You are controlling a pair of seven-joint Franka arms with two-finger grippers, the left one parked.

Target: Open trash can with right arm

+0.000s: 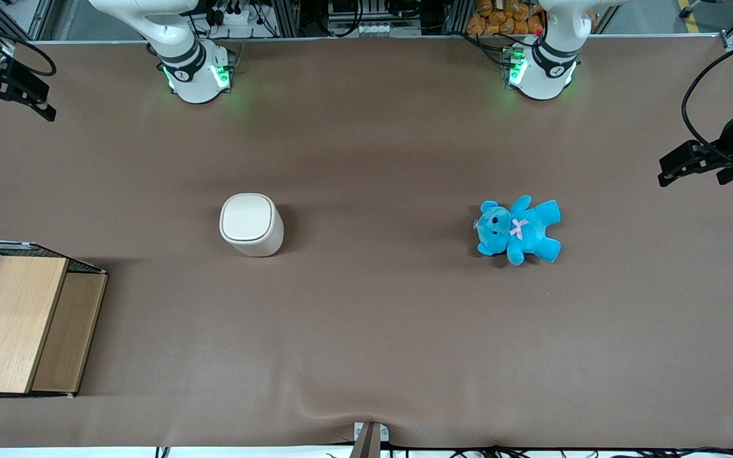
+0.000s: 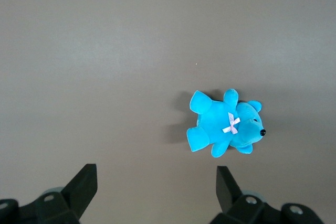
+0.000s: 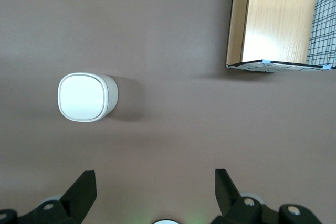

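Table [image 1: 366, 331] brown, wooden mesh box [image 1: 20, 318] at working arm's end, blue teddy [image 1: 518, 230] toward parked arm's end. Trash can [image 1: 251, 224] mid-table, cream, upright, lid flat and closed, nothing touching it. Gripper [image 3: 155, 190] high above, well apart, jaws spread, holding nothing.

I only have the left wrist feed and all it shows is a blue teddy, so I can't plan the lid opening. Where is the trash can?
Observer: The trash can stands upright mid-table, off from the teddy bear toward the working arm's end.
Operator: Is its lid up at all?
Observer: No, the lid lies flat and shut on the body.
Operator: And the right gripper?
Observer: The right gripper hangs open above the table, well apart from the can and touching nothing.
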